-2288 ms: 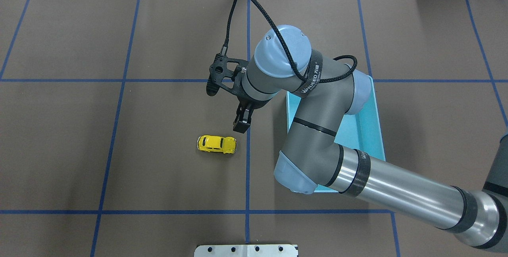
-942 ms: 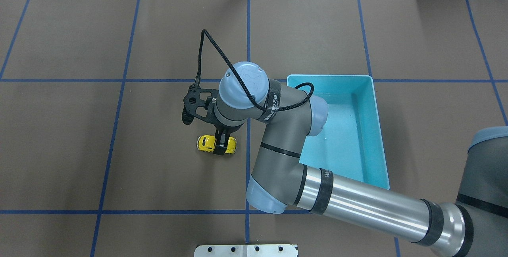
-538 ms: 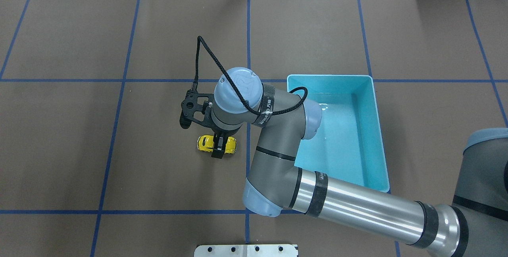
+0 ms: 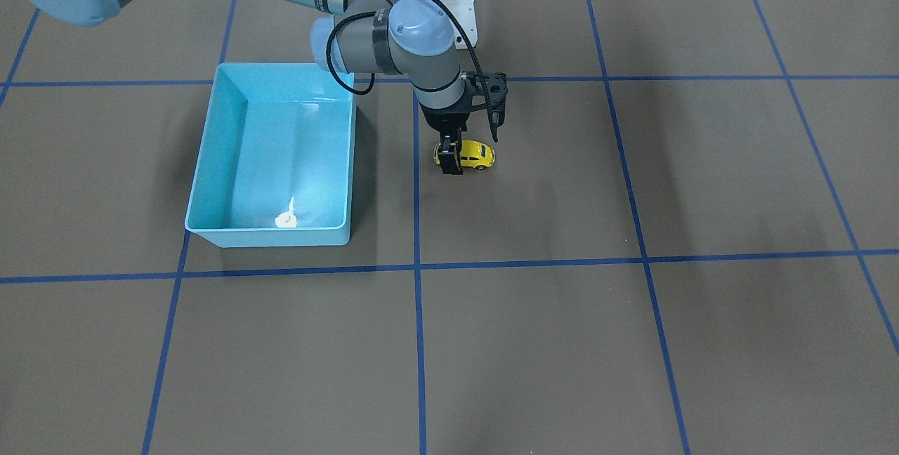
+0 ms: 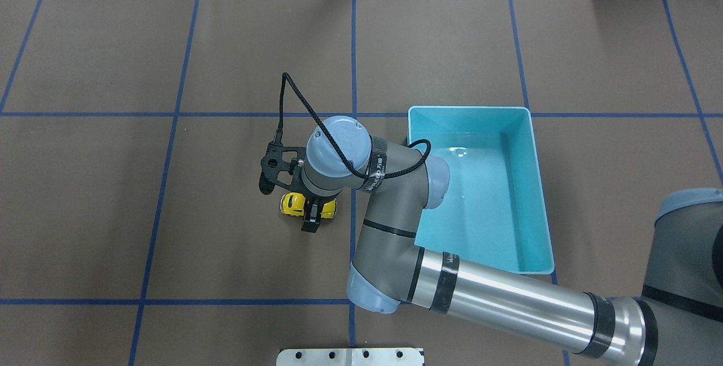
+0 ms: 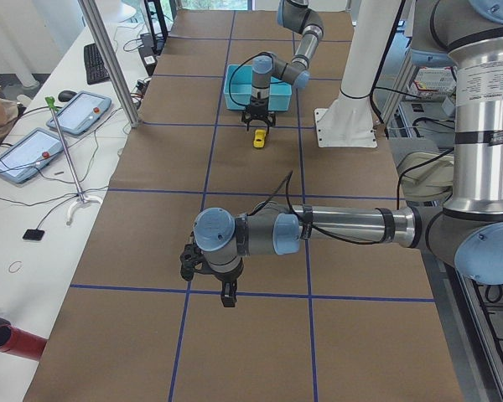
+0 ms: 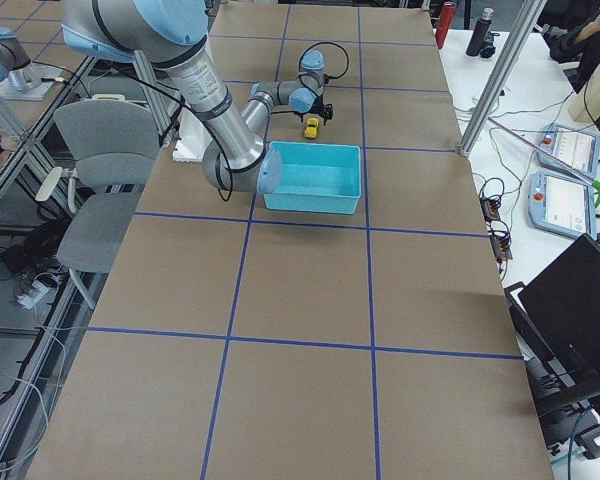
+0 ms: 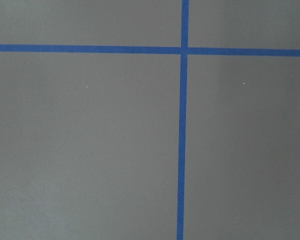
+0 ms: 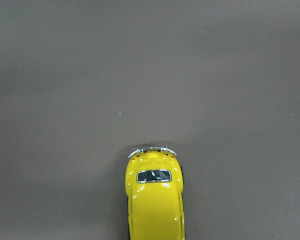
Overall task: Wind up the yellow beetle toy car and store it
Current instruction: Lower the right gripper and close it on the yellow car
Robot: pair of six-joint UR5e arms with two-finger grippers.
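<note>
The yellow beetle toy car [image 5: 291,203] stands on its wheels on the brown table mat, left of the centre tape line; it also shows in the front view [image 4: 479,154] and at the bottom of the right wrist view [image 9: 154,200]. My right gripper [image 5: 312,211] points straight down over the car's middle. Its fingers straddle the car's body, one on each long side, and look open. The light blue bin [image 5: 469,108] stands empty to the right of the car. My left gripper [image 6: 226,300] shows only in the exterior left view, high over the mat far from the car; I cannot tell whether it is open or shut.
The right arm's elbow and forearm [image 5: 508,298] hang over the bin's near left corner. A white mounting plate [image 5: 350,356] sits at the table's near edge. Blue tape lines [image 8: 182,125] divide the mat into squares.
The right arm swung from beside the bin to above the car and lowered; its fingers now sit around the car's body. The car has not moved.
</note>
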